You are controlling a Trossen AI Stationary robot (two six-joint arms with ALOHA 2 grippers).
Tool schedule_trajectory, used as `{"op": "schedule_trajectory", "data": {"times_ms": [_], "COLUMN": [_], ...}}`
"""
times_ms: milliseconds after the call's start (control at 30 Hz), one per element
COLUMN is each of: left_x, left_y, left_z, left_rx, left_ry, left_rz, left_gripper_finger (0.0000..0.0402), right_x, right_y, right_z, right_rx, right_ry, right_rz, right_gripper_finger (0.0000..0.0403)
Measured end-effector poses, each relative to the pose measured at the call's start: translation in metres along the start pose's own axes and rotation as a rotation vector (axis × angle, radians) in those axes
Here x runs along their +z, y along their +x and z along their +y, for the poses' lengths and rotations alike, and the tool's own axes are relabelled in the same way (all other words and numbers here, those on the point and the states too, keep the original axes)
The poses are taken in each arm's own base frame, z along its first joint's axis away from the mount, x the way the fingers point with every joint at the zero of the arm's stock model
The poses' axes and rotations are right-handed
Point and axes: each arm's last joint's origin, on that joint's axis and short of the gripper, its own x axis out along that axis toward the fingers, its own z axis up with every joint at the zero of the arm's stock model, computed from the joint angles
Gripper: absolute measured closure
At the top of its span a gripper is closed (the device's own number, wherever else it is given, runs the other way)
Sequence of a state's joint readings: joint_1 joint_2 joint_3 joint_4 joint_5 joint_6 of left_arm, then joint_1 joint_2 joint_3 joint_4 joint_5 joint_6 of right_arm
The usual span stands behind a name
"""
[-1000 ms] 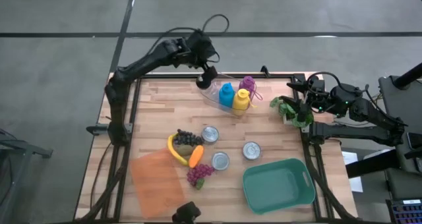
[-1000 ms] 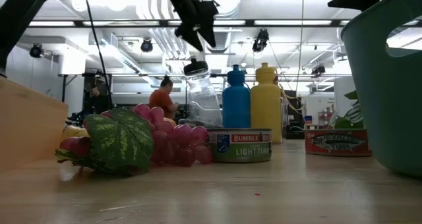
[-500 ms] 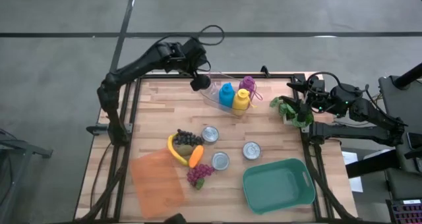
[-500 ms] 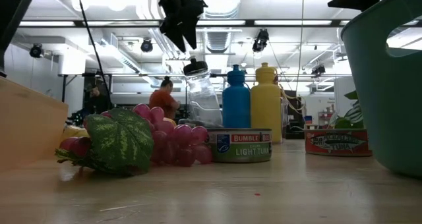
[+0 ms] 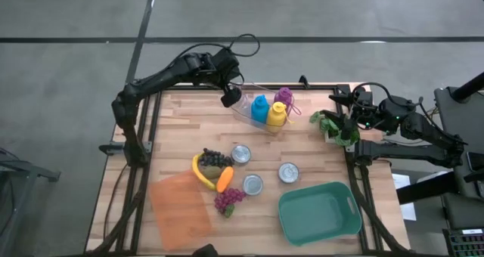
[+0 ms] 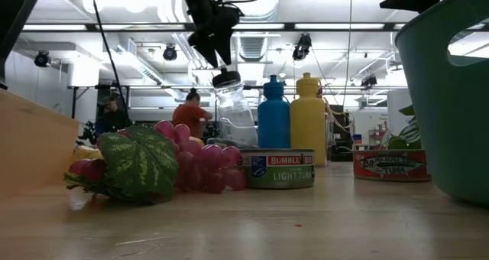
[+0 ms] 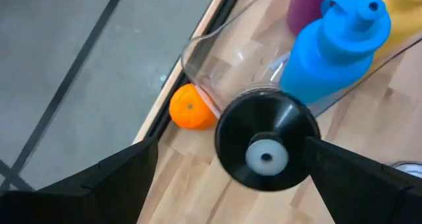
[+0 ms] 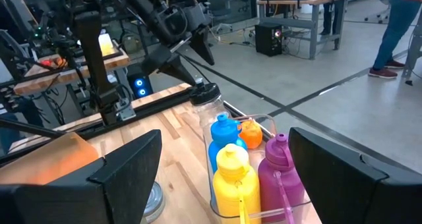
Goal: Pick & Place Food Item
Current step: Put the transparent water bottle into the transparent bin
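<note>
Early in the task, by the look of it. No food gripped, none inside the teal bin (image 5: 302, 209) at the near right of the bench (image 5: 181, 121).

Found at the far edge: left claw (image 5: 229, 98), fingers spread wide and holding nothing, poised directly above the black cap (image 7: 266, 145) of a clear bottle (image 6: 233, 115). Bottle standing in a clear tray (image 7: 198, 53) alongside a blue bottle (image 5: 259, 107), a yellow bottle (image 5: 277, 117) and a purple bottle (image 5: 283, 96). Tucked against that tray, a small orange (image 7: 190, 107) (possibly the food item meant, though impossible to say from the task line alone; the cap below is no food).

Elsewhere on the bench, well apart from the left claw: banana (image 5: 199, 172), carrot (image 5: 224, 179), grapes (image 5: 229, 200) and three cans, all untouched.

Parked at the right edge near some leafy greens (image 5: 331, 127): right claw (image 5: 349, 115), fingers apart and empty.

Left to do, as judged: settle on the item, descend, clench, lift, carry across, release into the likely destination, the bin. In short, nearly everything.
</note>
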State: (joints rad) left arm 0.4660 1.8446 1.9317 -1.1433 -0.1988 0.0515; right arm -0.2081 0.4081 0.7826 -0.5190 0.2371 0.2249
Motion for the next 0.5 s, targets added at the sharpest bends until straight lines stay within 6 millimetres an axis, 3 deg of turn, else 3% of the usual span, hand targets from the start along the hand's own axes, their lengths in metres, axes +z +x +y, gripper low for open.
{"op": "schedule_trajectory", "data": {"times_ms": [500], "left_x": [-0.001], "left_y": [0.014], "left_z": [-0.003], "left_rx": [-0.014], "left_ry": [-0.004], "left_rz": [-0.027], "left_gripper_finger": [0.0018], "right_x": [0.0], "right_y": [0.0], "right_z": [0.0], "right_rx": [0.0], "right_ry": [0.0], "right_rz": [0.0], "right_gripper_finger": [0.0074]}}
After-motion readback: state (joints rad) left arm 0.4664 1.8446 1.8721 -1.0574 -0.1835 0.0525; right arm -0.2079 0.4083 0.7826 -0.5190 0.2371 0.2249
